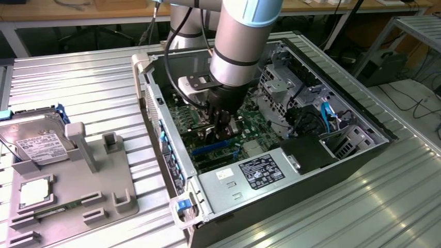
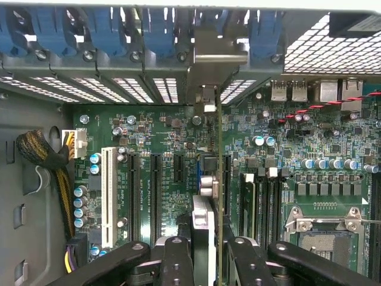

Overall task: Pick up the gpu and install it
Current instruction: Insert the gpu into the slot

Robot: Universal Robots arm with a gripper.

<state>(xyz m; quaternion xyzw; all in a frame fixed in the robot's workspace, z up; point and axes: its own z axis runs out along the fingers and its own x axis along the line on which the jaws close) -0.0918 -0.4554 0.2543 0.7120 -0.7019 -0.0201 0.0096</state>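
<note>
The gripper pinches the gpu edge-on between its fingers. The card stands upright over the motherboard inside the open computer case, with its metal bracket up at the rear slot openings. To seat it well, I judge the card should be held vertical with its lower edge lined up along the expansion slot, then pressed straight down evenly, without twisting.

gpu near end hidden by tool; seating possibly obscured.

ribbed metal table bears computer case, grey fixture.
</note>
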